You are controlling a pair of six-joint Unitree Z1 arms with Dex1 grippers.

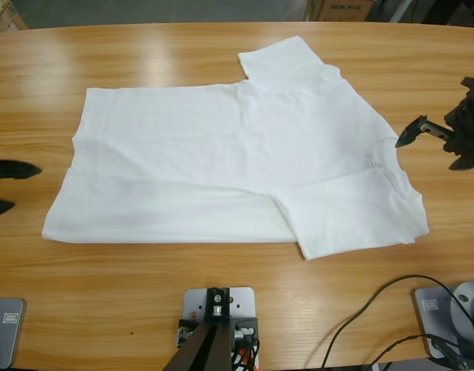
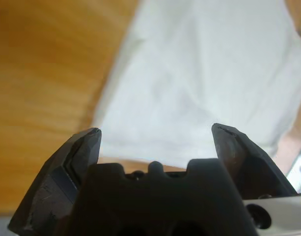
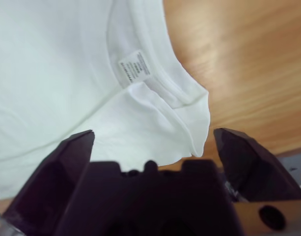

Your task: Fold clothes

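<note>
white T-shirt [image 1: 221,162], flat, one sleeve folded in

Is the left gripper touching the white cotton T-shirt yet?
Apart. In the high view the left gripper sits at the table's edge with bare wooden table between its open jaws and the white cotton T-shirt hem.

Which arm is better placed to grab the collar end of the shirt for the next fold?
Right, probably. The right gripper hangs open just beside the T-shirt at its collar, which fills its wrist view. The left gripper, also open, sits off the hem end, across the table.
</note>
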